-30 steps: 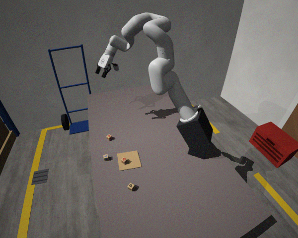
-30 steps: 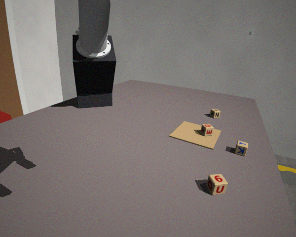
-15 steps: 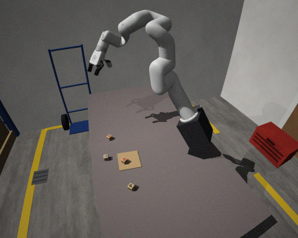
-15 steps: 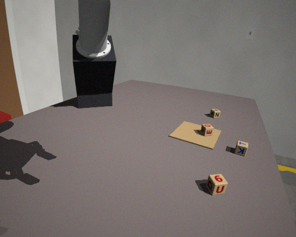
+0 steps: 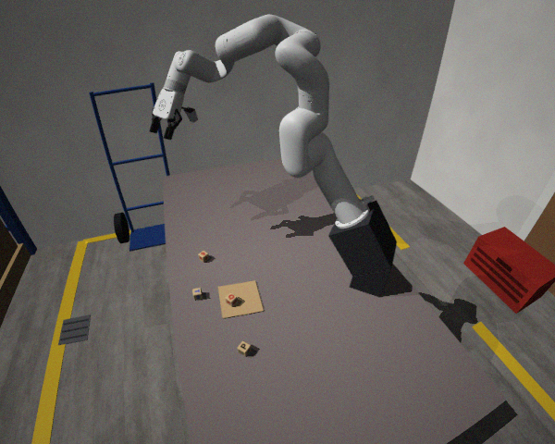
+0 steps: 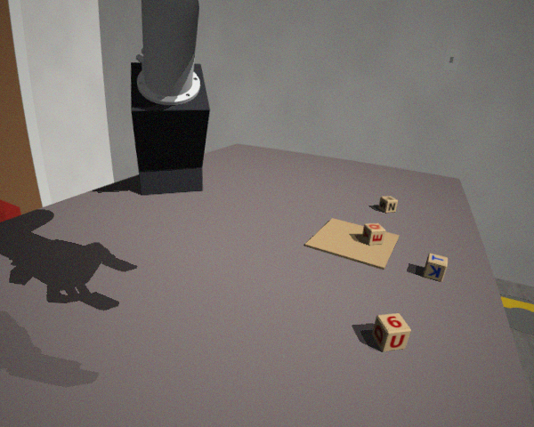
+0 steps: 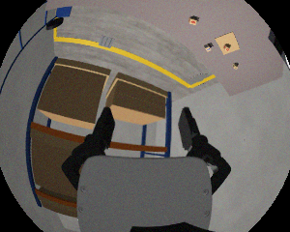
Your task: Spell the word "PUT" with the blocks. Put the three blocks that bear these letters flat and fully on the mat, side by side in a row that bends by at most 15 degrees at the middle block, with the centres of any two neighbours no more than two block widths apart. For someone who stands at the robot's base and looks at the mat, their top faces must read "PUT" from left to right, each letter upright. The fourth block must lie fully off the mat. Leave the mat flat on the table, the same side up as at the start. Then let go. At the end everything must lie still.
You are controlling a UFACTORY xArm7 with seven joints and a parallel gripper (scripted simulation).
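Note:
The tan mat (image 5: pixel 240 298) lies on the table left of the robot base and carries one block with a red letter on top (image 5: pixel 231 299). In the exterior view this block (image 6: pixel 374 233) shows a red E on its side. The block with P on top (image 5: pixel 243 348) lies off the mat; in the exterior view (image 6: pixel 388 203) it shows N on its side. The block with a blue T on top (image 6: pixel 435 266) lies beside the mat. The block with 6 on top and U on its side (image 6: pixel 391 332) lies further off. My gripper (image 5: pixel 166 127) is open and empty, high above the table's far corner.
A blue hand truck (image 5: pixel 131 162) stands just behind the gripper at the table's far corner. The black robot pedestal (image 5: pixel 363 243) sits on the table's right edge. A red toolbox (image 5: pixel 511 267) is on the floor. The wrist view shows shelving (image 7: pixel 101 100) beyond the fingers.

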